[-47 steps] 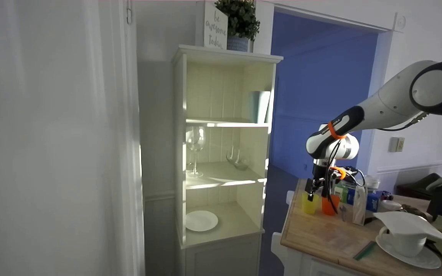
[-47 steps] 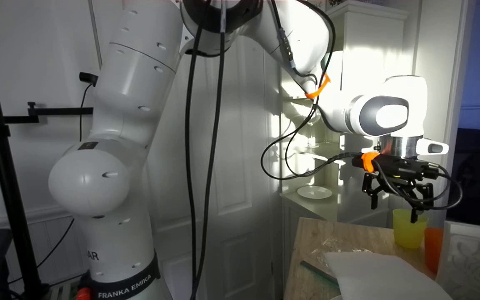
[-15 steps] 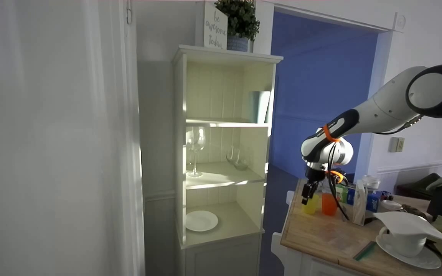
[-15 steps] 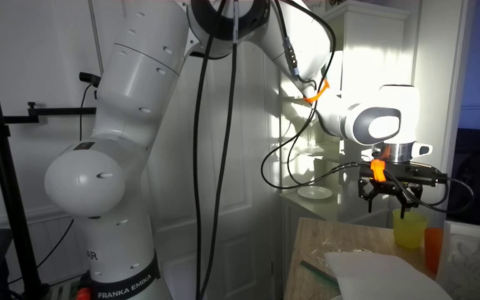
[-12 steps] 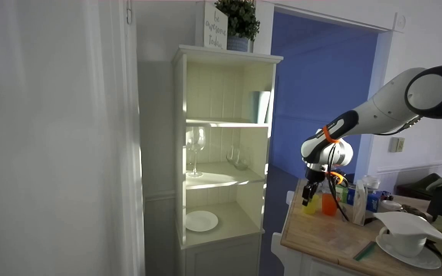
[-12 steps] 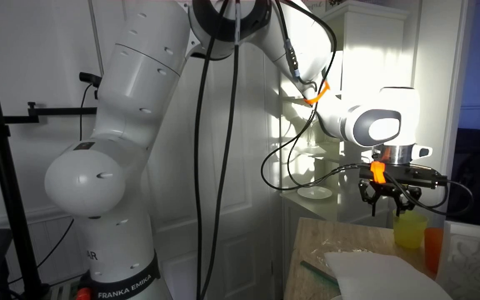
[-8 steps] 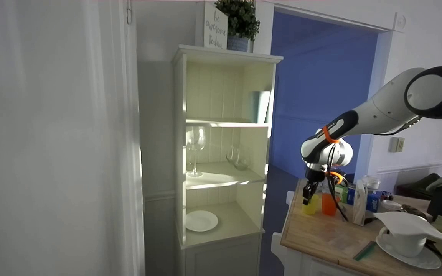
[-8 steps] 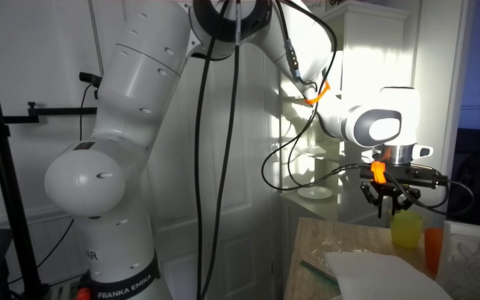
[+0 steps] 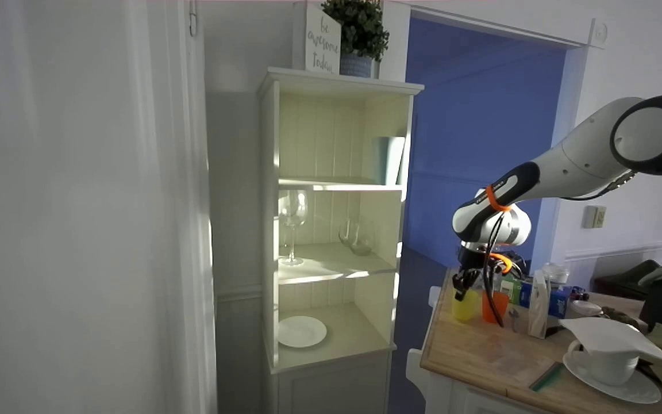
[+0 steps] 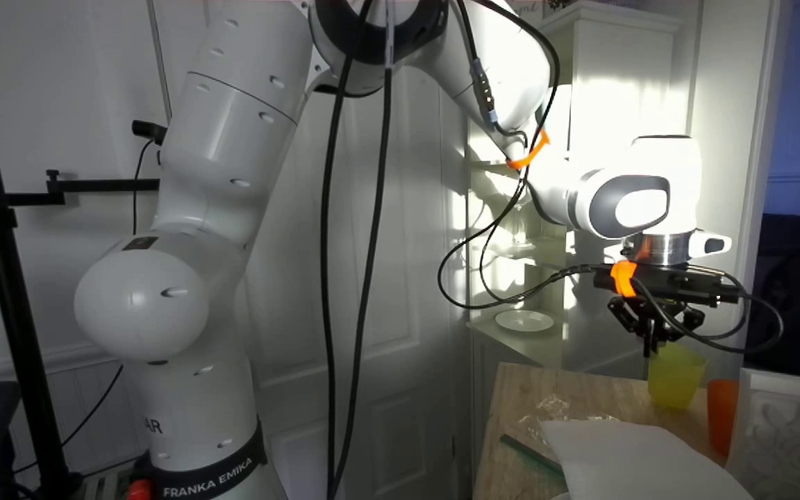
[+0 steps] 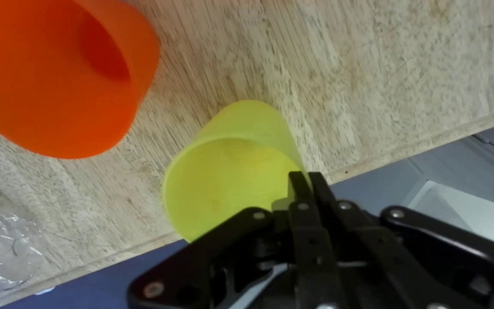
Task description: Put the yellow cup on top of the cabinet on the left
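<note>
The yellow cup (image 11: 230, 184) has its mouth facing the camera in the wrist view. My gripper (image 11: 306, 175) is shut on its rim, one finger inside the wall and one outside. An exterior view has the cup (image 10: 676, 376) leaning slightly under the gripper (image 10: 648, 349), its bottom at or just above the wooden counter. Both exterior views include the cabinet (image 9: 342, 87), cream-white and tall, with lit open shelves. On its top stand a lettered sign (image 9: 323, 43) and a potted plant (image 9: 357, 34).
Right beside the yellow cup is an orange cup (image 11: 58, 94). Crinkled clear plastic (image 11: 2, 253) lies near the counter edge. Boxes (image 9: 550, 300) and a covered white cup (image 9: 609, 362) crowd the counter (image 9: 480, 351). Glasses (image 9: 292, 210) and a plate (image 9: 301, 332) occupy the cabinet shelves.
My gripper came down to the yellow cup, and its fingers closed on the rim. Since half a second ago the arm has risen a little, and the cup has shifted slightly up and tilted.
</note>
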Tool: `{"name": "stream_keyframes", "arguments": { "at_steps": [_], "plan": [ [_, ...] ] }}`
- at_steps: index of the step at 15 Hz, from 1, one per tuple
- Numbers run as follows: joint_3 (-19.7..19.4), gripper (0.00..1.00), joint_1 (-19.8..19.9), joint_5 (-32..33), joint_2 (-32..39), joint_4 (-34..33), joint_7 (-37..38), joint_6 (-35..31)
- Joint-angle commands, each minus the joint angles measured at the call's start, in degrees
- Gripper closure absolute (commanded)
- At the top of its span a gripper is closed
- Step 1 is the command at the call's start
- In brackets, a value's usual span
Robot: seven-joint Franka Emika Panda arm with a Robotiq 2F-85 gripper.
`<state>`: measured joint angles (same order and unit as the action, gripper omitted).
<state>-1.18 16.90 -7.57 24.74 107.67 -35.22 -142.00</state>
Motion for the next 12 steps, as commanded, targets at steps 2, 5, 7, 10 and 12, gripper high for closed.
{"name": "stream_keyframes", "arguments": {
  "at_steps": [2,5,7,10,12],
  "plan": [
    [-1.14,0.99,-1.15,-0.24,-7.93,8.74,9.14,-1.78],
    [-2.95,0.99,-2.84,1.85,-14.17,16.9,15.76,-2.92],
    [-3.77,0.99,-3.88,3.44,-17.91,22.23,17.73,-4.56],
    [-4.48,0.99,-6.01,7.68,-23.08,30.6,20.64,-8.93],
    [-4.68,0.99,-7.39,12.04,-26.05,35.1,24.39,-10.9]
  ]
}}
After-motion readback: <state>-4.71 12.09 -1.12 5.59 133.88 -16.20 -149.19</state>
